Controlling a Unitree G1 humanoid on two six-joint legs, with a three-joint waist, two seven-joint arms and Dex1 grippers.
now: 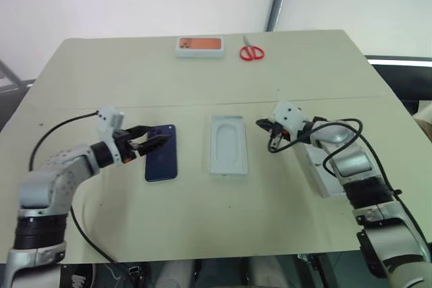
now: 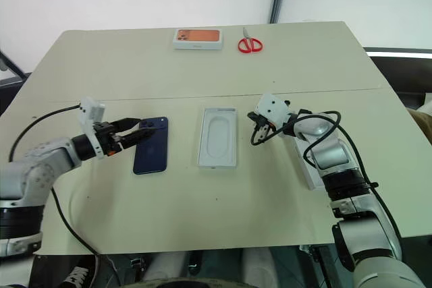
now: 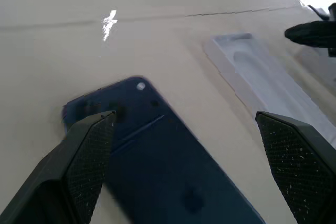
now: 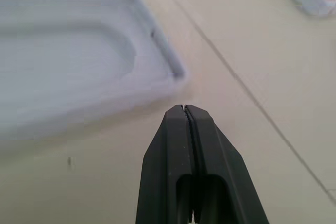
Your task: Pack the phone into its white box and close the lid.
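Now, your scene, item by item:
Phone: the phone (image 1: 161, 152) lies flat on the table (image 1: 202, 85), left of centre in the head views.
Left gripper: your left gripper (image 1: 150, 142) has its fingers spread wide over the phone's far end, gripping nothing.
Centre tray: the white box (image 1: 228, 145) (oval imprint inside) sits just right of the phone, apart from it.
Right gripper: your right gripper (image 4: 186, 109) is pinched together and empty, just right of that tray.
Under right arm: a white piece (image 1: 317, 166), mostly hidden.
Far edge: orange-faced box (image 1: 200, 46) and red scissors (image 1: 252, 52), top centre.
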